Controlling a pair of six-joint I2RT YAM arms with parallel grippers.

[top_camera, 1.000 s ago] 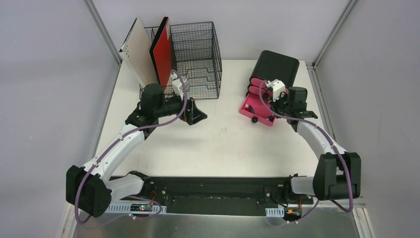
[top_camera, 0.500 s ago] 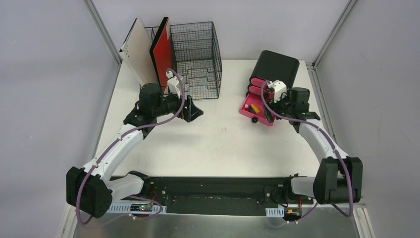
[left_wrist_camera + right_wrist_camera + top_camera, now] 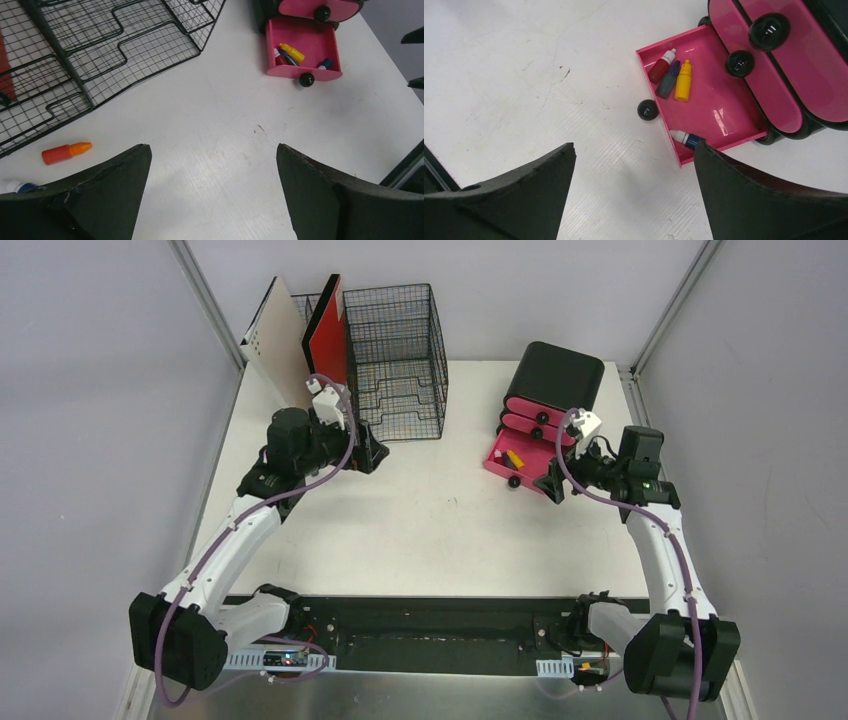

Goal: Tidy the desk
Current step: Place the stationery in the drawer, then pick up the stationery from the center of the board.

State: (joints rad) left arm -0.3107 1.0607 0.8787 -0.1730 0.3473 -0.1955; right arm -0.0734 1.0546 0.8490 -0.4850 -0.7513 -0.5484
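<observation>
- Grey walls close in the desk (image 3: 440, 530), a large white flat tabletop lying under both my arms.
- A tall black wire-mesh organizer (image 3: 400, 350) stands at its far left.
- A black box with pink drawers (image 3: 555, 375) stands far right, its lowest pink drawer (image 3: 719, 115) pulled out.
- My left gripper (image 3: 212, 147) hangs wide and empty over bare desk; my right gripper (image 3: 634, 145) is wide and empty too, just in front of that drawer.
- Done, I judge: four small bottles (image 3: 669, 80) lie in the drawer.
- Left: a small orange bottle (image 3: 65, 152) and a white-and-blue one (image 3: 15, 186), loose beside the organizer; then shutting the drawer.
- A second ago my right fingers were pinched over the drawer; they have opened and backed off, and a yellow bottle (image 3: 682, 81) now shows inside. My left arm has drawn back toward the organizer.
</observation>
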